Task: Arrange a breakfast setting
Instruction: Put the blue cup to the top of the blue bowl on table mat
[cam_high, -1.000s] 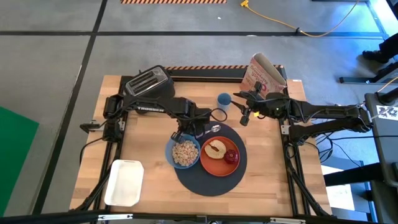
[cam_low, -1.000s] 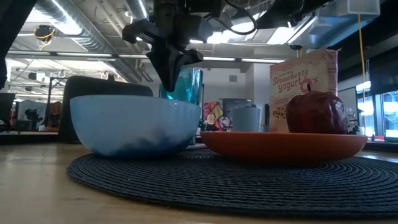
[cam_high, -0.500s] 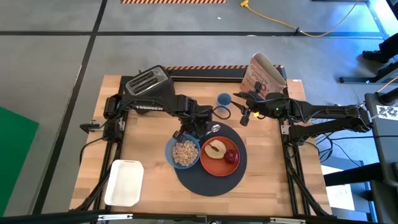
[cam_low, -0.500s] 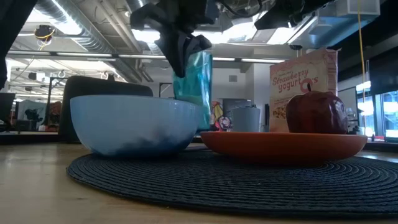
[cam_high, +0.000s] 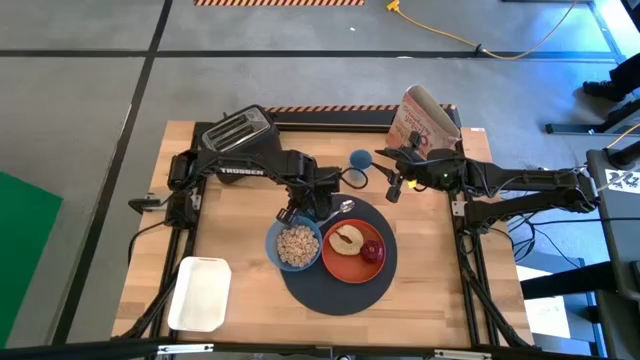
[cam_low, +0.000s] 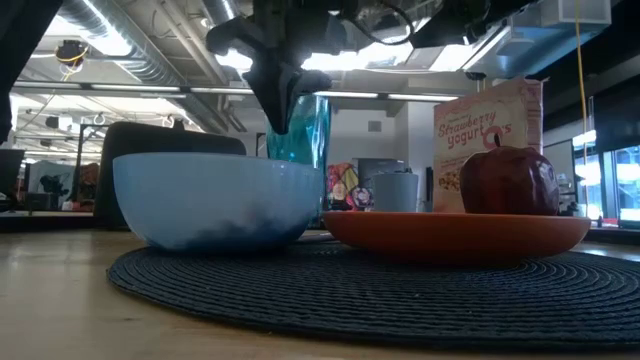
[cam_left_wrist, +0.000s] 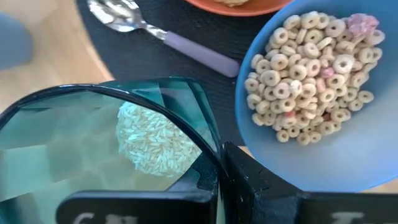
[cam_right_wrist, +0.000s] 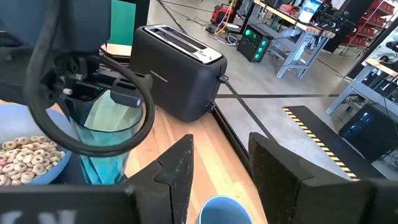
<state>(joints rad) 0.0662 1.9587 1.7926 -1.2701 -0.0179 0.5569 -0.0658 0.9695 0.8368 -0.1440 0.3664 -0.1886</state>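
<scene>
Landmark: the dark round mat (cam_high: 337, 265) on the wooden counter (cam_high: 235, 230).

- Near edge of mat: bare weave only, seen low across the counter.
- On the mat, nearer half: blue bowl (cam_high: 294, 245) of ring cereal on its toaster-ward side, rim overhanging the mat edge; orange plate (cam_high: 354, 252) just beside it, carrying a red apple (cam_high: 372, 251) and a cut piece of pale food (cam_high: 347, 238).
- Off the mat's near corner, well apart: white rectangular tray (cam_high: 202, 292).
- Mat's far edge: metal spoon (cam_high: 340, 208) lay on the weave, bowl end pointing away from the cereal bowl.
- Same far edge, behind the bowl: left gripper (cam_high: 312, 203) with fingers (cam_left_wrist: 249, 183) pinching the wall of the translucent green tumbler (cam_low: 298, 126); tumbler upright, whether its base touched the counter could not be told.
- Beyond the mat: small blue cup (cam_high: 359, 160) on bare wood.
- Right gripper (cam_high: 393, 186) hung just past the mat's far edge, near the cup, fingers (cam_right_wrist: 277, 163) spread partway, holding nothing.
- Farthest: black toaster (cam_high: 236, 130) and a yogurt cereal box (cam_high: 425, 122) at the counter's back corners.
</scene>
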